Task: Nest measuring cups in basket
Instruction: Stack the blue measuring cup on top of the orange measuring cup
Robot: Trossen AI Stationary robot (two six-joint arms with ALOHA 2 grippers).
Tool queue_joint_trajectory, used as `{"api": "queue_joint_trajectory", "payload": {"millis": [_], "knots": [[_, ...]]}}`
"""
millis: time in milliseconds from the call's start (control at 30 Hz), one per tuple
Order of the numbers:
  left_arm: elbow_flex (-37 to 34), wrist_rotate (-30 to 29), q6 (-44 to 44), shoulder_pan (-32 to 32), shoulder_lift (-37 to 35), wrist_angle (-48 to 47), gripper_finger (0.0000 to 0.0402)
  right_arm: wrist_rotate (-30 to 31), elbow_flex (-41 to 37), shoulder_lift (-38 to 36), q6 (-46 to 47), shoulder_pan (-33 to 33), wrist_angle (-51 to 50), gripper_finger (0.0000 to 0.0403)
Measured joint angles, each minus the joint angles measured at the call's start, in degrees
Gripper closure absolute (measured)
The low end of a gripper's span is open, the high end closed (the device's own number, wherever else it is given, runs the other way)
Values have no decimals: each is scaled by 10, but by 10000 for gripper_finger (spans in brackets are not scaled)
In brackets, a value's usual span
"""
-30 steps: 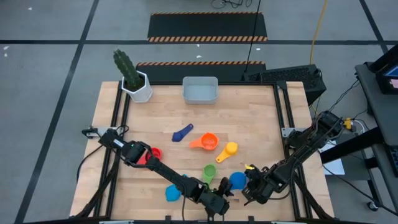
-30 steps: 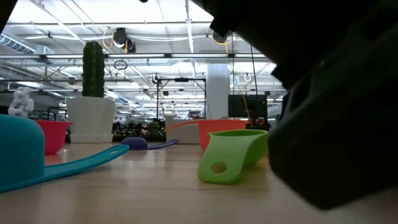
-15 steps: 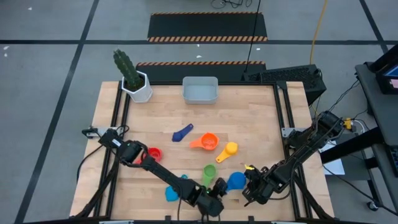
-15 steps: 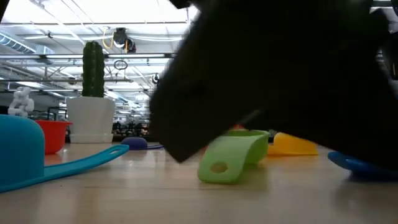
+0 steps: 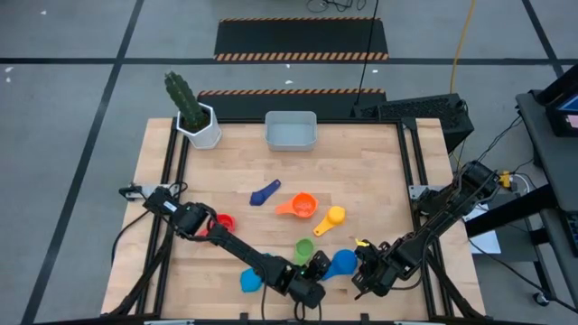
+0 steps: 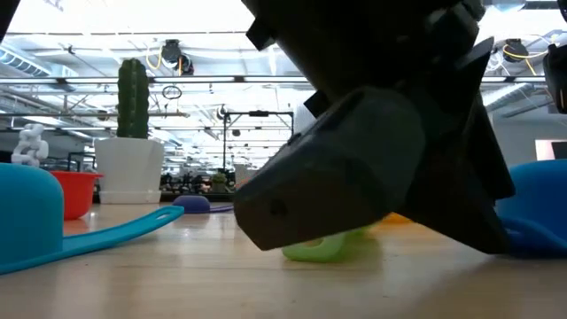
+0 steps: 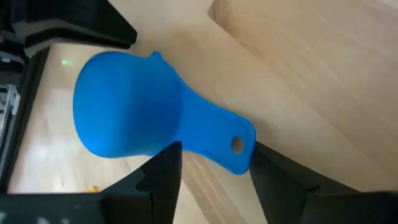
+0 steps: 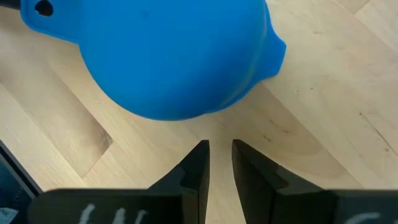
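Blue measuring cup (image 7: 137,118), green cup (image 5: 303,248), orange cup (image 5: 302,206), grey-blue basket (image 5: 290,132).
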Motion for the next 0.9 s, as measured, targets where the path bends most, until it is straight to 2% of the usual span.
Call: {"api": "queue_joint_trajectory", "payload": {"millis": [267, 400, 600, 900], "knots": [[0, 7, 22, 4, 0, -12, 291, 0, 0, 0, 0, 0, 0, 342], [0, 32, 19, 5, 0, -12, 321, 0, 0, 0, 1, 0, 1, 342], [0, 26, 10, 9, 0, -9, 387, -4, 0, -1, 0, 3, 4, 342], [0, 4, 10, 5, 0, -14, 393, -3, 1, -24, 4, 29, -10, 342]]}}
